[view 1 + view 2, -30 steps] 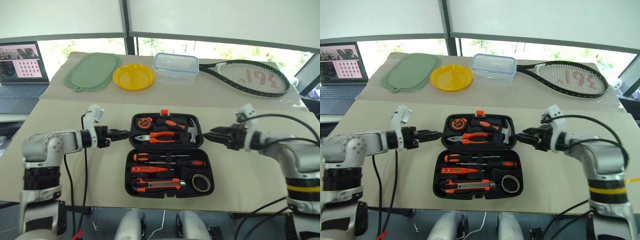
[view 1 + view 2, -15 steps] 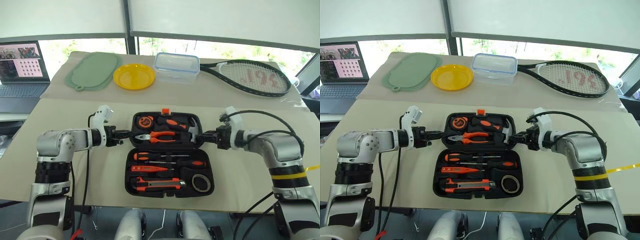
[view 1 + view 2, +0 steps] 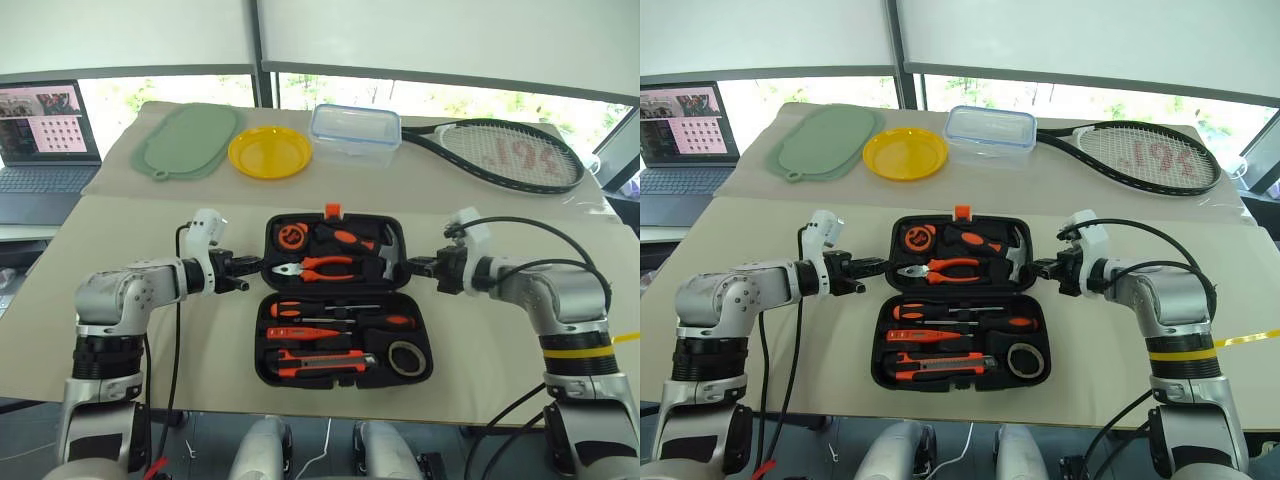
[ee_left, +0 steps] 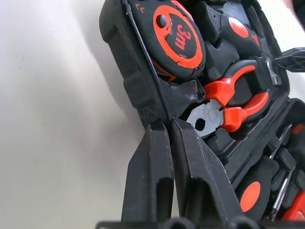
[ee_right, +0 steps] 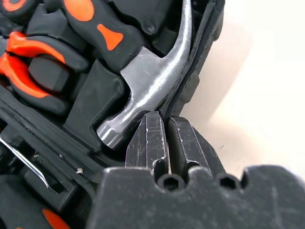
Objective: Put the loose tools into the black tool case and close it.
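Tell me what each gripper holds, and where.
Left gripper and right gripper each pinch a side rim of the black moulded plastic tool case's lid half.

I see the black tool case (image 3: 345, 300) as matt moulded plastic, grainy along the rim by my left hand (image 4: 167, 126). The hammer (image 5: 157, 76) head by my right hand (image 5: 164, 121) is brushed bare metal, dull grey. The pliers (image 4: 228, 107) have glossy orange grips and steel jaws. The tabletop (image 3: 150, 330) looks smooth, matt beige

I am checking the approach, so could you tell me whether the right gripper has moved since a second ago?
Yes: the right gripper has closed in on the black tool case's lid edge.
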Available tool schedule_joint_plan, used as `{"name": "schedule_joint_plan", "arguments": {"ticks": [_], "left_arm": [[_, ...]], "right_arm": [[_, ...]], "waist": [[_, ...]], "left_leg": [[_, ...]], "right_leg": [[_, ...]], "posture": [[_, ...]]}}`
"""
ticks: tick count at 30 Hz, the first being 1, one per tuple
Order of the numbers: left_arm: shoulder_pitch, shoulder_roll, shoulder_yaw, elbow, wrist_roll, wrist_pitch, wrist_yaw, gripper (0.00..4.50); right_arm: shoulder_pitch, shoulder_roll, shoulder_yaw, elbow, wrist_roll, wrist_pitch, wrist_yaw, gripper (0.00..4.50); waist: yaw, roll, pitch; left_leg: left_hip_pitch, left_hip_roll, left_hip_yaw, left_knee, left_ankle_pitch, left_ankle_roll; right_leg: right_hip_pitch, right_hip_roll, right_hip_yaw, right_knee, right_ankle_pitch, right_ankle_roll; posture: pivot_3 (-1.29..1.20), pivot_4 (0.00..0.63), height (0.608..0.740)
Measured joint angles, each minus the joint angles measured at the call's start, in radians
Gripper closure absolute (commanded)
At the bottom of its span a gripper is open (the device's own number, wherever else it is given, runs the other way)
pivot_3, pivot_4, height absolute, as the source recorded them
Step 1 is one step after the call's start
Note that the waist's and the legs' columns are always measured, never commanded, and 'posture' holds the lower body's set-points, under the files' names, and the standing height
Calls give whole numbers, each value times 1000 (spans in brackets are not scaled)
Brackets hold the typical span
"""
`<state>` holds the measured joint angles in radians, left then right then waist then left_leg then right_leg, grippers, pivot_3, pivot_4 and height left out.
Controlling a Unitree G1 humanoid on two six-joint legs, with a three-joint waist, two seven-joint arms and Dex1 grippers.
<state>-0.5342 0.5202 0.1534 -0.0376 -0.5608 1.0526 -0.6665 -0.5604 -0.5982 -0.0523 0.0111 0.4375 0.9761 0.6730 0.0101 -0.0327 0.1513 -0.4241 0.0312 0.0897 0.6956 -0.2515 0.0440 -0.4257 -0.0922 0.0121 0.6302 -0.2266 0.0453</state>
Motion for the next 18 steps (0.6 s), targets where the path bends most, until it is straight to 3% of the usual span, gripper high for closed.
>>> {"name": "schedule_joint_plan", "arguments": {"ticks": [7, 14, 18], "left_arm": [[59, -18, -72, -87, 167, -364, 5, 4500], [208, -49, -141, -107, 330, -668, 52, 4500], [280, -75, -156, -123, 409, -827, 114, 4500]], "right_arm": [[32, 5, 0, -92, -98, -198, -42, 4475], [217, 1, 25, -209, -198, -405, -48, 4475], [364, 13, 24, -273, -287, -620, -106, 4475]], "waist": [[-1, 0, 0], [0, 0, 0], [0, 1, 0]], "left_leg": [[0, 0, 1, -2, 0, 0], [-1, 1, 2, -2, -2, 2], [2, 1, 2, -2, -3, 3]], "right_leg": [[0, 1, 0, 0, 0, 0], [1, 0, 0, -3, 1, 1], [3, 0, 0, -6, 0, 1]], "posture": [[0, 150, 738], [0, 150, 738], [0, 150, 738]]}}
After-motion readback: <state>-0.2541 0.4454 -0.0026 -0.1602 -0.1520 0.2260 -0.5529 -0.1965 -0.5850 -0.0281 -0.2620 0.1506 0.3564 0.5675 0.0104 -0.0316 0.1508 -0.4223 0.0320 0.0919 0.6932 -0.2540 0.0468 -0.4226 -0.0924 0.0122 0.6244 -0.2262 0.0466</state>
